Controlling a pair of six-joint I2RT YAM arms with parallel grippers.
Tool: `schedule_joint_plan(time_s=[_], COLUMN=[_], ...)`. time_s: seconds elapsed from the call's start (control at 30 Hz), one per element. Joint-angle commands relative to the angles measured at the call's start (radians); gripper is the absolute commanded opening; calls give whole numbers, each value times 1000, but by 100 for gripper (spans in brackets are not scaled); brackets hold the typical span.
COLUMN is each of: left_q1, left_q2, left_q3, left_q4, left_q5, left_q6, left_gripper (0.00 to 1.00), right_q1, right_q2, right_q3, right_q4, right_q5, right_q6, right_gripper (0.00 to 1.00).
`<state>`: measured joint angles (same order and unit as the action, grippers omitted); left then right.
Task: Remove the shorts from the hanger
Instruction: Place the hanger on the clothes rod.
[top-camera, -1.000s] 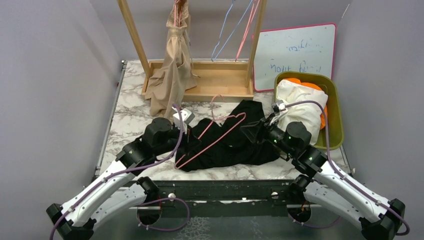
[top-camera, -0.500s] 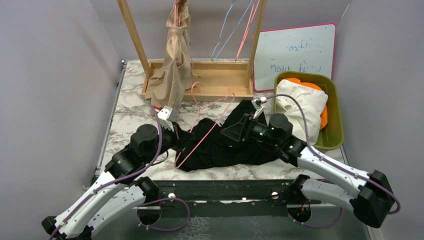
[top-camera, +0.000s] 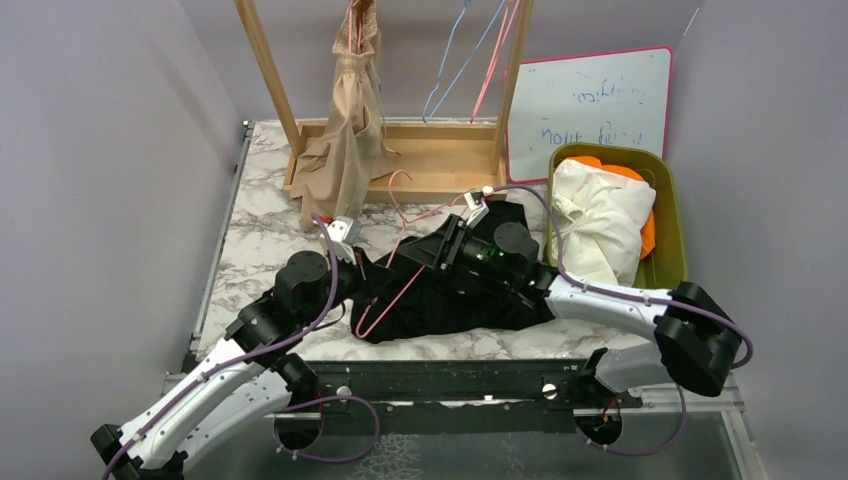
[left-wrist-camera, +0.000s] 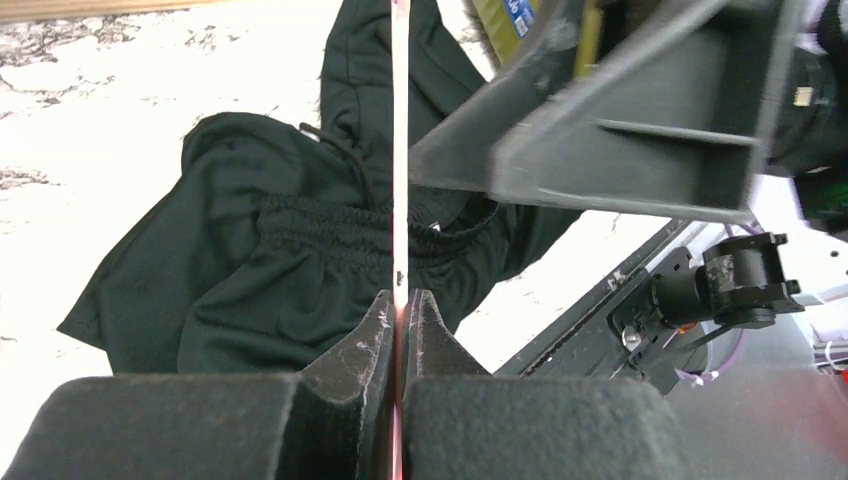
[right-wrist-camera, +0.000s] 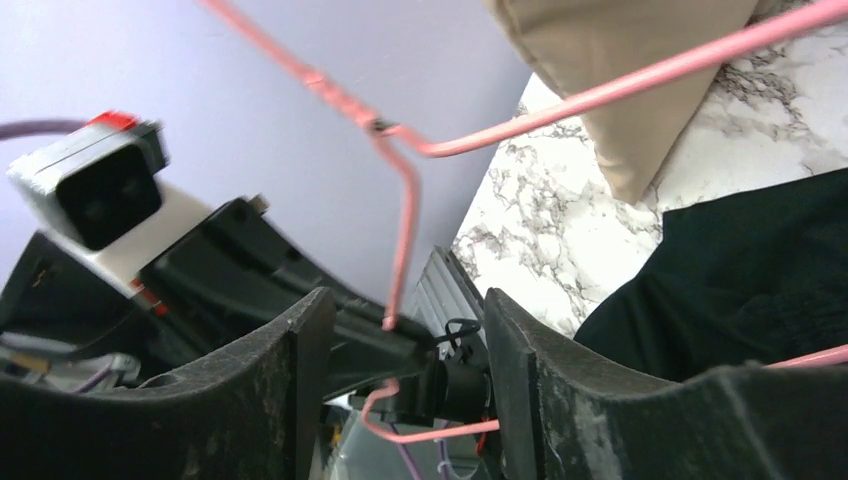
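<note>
place: robot lab test booth | why: plain grey walls (top-camera: 110, 150) close round a marble-look bench (top-camera: 255, 240) | robots: a white left arm (top-camera: 215, 385) and right arm (top-camera: 610, 298) bolted at its near edge | other stuff: small whiteboard (top-camera: 590, 110) with blue scribbles, wooden rack (top-camera: 440, 165), green bin (top-camera: 670, 215)

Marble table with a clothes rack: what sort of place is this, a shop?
Probably a robot test booth, not a shop: two robot arms mounted at the table edge, plain grey walls close around, a whiteboard propped behind.
</note>
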<state>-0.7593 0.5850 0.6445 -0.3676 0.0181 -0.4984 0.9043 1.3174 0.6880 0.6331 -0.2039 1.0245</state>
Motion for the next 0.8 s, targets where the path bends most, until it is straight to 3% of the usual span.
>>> schedule_joint_plan(time_s=[0.0, 0.13, 0.17, 0.47, 0.6, 0.77], left_q1=[2, 2, 2, 2, 2, 2], left_q2=[-57, -56, -50, -70, -114, -96], left_q3=[-14, -34, -35, -42, -56, -58], left_q4=[76, 81, 82, 69, 69, 63], left_q5=[27, 62, 76, -29, -79, -45], left_q6=[5, -2, -5, -65, -96, -83], left_gripper=[0, 0, 0, 0, 0, 0], right_q1=[8, 8, 8, 11, 11, 11], right_q2=[84, 119, 124, 72, 37, 54], right_q3=[42, 76, 80, 3, -57, -4], right_q4=[114, 124, 127, 115, 132, 164], right_q5=[52, 41, 34, 50, 103, -8], right_q6=[119, 115, 118, 166, 177, 111], right_gripper=[57, 37, 37, 51, 52, 51])
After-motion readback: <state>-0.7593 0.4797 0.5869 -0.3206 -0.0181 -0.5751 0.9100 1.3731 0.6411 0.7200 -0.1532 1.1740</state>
